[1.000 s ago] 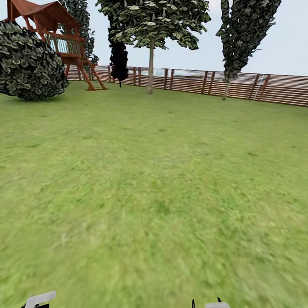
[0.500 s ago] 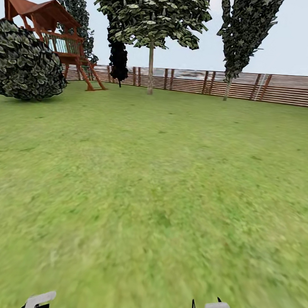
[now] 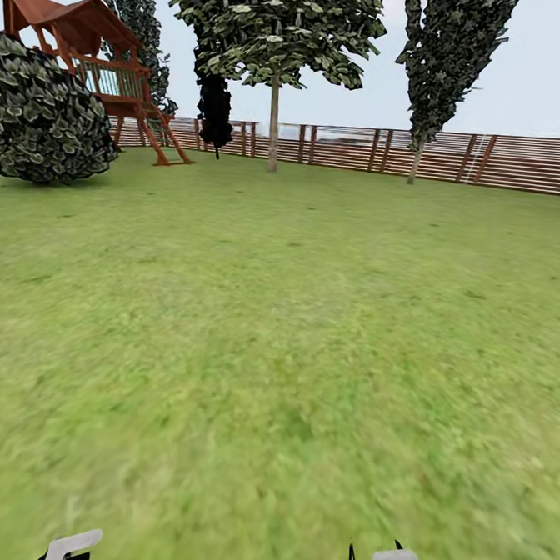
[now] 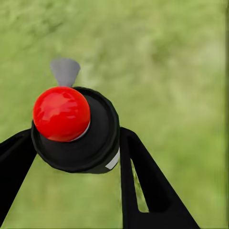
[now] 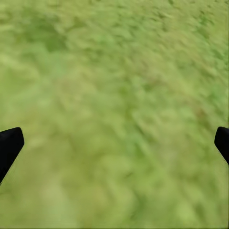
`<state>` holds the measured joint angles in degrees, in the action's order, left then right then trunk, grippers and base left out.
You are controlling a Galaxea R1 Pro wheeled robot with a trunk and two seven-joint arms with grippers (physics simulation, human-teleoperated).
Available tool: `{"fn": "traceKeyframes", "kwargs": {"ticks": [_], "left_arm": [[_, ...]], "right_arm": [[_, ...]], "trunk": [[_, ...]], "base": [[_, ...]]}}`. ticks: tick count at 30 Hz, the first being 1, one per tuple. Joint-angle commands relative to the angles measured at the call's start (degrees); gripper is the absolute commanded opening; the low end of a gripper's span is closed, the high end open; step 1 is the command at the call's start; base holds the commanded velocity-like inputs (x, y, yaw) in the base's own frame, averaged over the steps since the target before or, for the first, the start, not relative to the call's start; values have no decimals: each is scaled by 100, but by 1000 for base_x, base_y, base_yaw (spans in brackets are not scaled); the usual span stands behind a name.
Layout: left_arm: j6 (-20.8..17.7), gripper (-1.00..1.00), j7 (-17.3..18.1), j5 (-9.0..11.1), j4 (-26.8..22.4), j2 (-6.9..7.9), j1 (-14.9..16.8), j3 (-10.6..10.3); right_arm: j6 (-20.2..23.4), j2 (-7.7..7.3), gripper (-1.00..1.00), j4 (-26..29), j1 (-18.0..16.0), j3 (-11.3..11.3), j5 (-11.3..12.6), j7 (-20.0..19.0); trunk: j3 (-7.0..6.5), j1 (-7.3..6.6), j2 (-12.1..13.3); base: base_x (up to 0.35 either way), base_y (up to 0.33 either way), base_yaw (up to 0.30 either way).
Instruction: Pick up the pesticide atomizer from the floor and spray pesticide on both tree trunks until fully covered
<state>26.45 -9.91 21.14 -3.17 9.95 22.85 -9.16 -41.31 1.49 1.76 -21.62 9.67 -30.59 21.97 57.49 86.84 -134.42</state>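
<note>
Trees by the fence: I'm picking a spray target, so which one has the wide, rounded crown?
The tree left of centre, with a thin pale trunk. The one to its right is narrow and columnar.

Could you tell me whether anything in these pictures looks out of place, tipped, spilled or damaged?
Nothing stands out. The left tool is shut on the pesticide atomizer, its red top intact. The right tool is open over plain grass. The lawn, wooden fence and play tower look sound.

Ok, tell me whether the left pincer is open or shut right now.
Shut: in the left wrist view the left pincer has its black fingers against the round black red-topped atomizer.
</note>
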Motion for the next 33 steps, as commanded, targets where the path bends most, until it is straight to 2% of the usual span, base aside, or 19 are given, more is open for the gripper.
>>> {"fn": "traceKeyframes", "kwargs": {"ticks": [1,33], "left_arm": [[0,-100,-1,-2,0,-1,0,-1],[4,-100,-10,6,1,4,0,-1]], "right_arm": [[0,0,100,0,0,0,0,0],[0,0,100,0,0,0,0,-1]], "trunk": [[0,0,0],[0,0,0]], "base": [[339,0,0],[339,0,0]]}}
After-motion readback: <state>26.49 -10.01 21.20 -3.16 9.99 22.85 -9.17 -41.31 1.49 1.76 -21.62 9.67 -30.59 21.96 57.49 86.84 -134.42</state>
